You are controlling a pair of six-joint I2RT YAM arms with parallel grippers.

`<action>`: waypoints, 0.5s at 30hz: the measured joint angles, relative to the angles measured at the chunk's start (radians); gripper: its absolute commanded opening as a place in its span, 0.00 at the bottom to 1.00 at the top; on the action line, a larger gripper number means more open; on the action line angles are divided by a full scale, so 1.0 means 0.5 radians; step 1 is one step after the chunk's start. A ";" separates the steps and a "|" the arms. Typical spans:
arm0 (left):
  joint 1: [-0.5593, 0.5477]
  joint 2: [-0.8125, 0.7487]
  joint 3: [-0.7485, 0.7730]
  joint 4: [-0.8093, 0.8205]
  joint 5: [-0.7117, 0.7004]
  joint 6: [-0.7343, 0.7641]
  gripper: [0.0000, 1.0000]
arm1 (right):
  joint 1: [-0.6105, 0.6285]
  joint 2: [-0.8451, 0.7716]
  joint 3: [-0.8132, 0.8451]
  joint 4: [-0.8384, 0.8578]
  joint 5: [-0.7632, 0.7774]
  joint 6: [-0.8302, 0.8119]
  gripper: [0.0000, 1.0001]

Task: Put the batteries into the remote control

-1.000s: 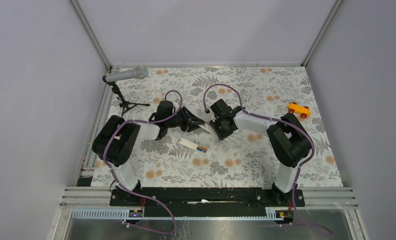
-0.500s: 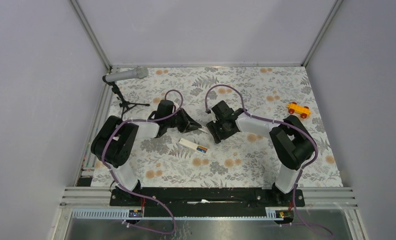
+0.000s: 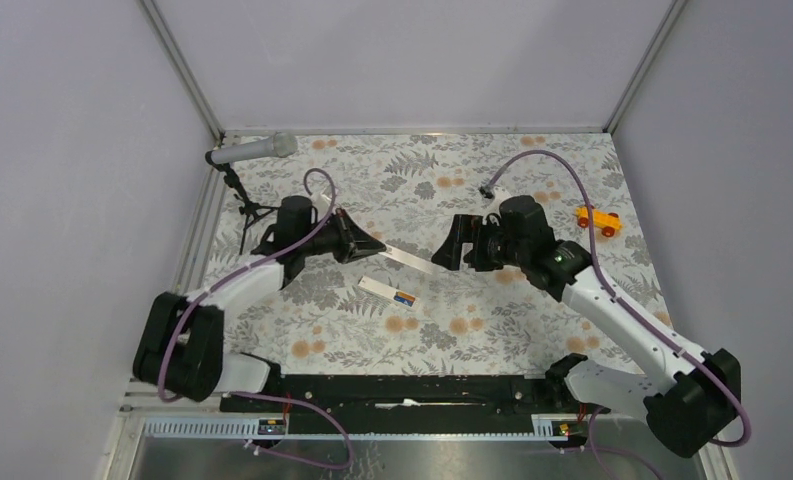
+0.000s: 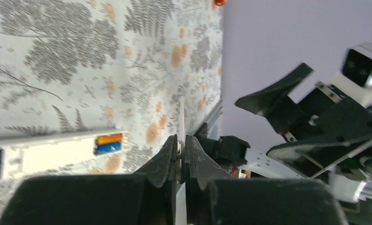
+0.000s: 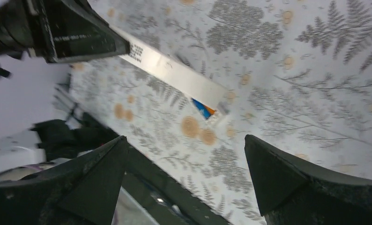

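Remote (image 3: pixel 380 289) lies flat on the tabletop (image 3: pixel 492 330) at centre, between the two arms. Batteries (image 3: pixel 404 297), one blue and one orange, sit side by side in the slot at its right end, and the slot is uncovered. Left claw (image 3: pixel 376 246) is clamped on one end of the thin white cover (image 3: pixel 410 258), holding it above the tabletop just beyond the remote, free end pointing toward the right claw (image 3: pixel 444 247). Right claw is spread wide and grips nothing; it is near the cover's free end, not touching. Microphone (image 3: pixel 252 150) stands far left, car (image 3: pixel 597 218) far right.
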State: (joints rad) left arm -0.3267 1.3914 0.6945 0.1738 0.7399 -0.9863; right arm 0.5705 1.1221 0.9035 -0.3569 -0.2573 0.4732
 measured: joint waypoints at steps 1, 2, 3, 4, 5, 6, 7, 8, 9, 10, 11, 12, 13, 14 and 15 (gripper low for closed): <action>0.009 -0.091 -0.042 0.011 0.018 -0.039 0.00 | -0.002 -0.051 -0.024 0.039 -0.021 0.098 0.99; 0.011 -0.159 -0.072 0.018 0.025 -0.072 0.00 | -0.002 -0.092 -0.058 0.097 -0.047 0.213 0.99; 0.010 -0.249 -0.107 0.018 0.033 -0.114 0.00 | -0.002 -0.118 -0.099 0.155 -0.066 0.336 0.99; 0.010 -0.325 -0.131 0.019 0.038 -0.148 0.00 | -0.002 -0.132 -0.138 0.201 -0.081 0.433 0.99; 0.009 -0.388 -0.150 0.026 0.041 -0.184 0.00 | -0.002 -0.140 -0.179 0.245 -0.092 0.513 0.99; 0.008 -0.455 -0.168 0.042 0.041 -0.226 0.00 | -0.002 -0.145 -0.240 0.301 -0.105 0.616 0.99; 0.008 -0.510 -0.184 0.061 0.043 -0.268 0.00 | -0.002 -0.146 -0.288 0.337 -0.115 0.687 0.99; 0.008 -0.550 -0.195 0.085 0.045 -0.304 0.00 | -0.003 -0.146 -0.335 0.378 -0.130 0.751 0.98; 0.008 -0.576 -0.202 0.110 0.052 -0.346 0.00 | -0.002 -0.146 -0.378 0.421 -0.154 0.811 0.95; 0.008 -0.590 -0.203 0.137 0.061 -0.390 0.00 | -0.002 -0.146 -0.414 0.481 -0.181 0.861 0.90; 0.008 -0.593 -0.203 0.167 0.071 -0.426 0.00 | -0.003 -0.146 -0.445 0.558 -0.218 0.906 0.84; 0.008 -0.593 -0.203 0.194 0.082 -0.465 0.00 | -0.003 -0.146 -0.475 0.661 -0.269 0.949 0.80; 0.008 -0.593 -0.204 0.217 0.094 -0.503 0.00 | -0.004 -0.146 -0.504 0.780 -0.319 0.991 0.77; 0.008 -0.593 -0.204 0.237 0.106 -0.533 0.00 | -0.004 -0.147 -0.542 0.958 -0.388 1.050 0.74; 0.008 -0.594 -0.204 0.253 0.121 -0.555 0.00 | -0.004 -0.151 -0.561 1.056 -0.417 1.086 0.72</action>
State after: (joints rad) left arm -0.3225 1.0946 0.5926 0.3000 0.8005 -1.2636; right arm 0.5686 1.0466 0.6231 0.1711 -0.4660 1.0164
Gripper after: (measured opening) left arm 0.058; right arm 0.789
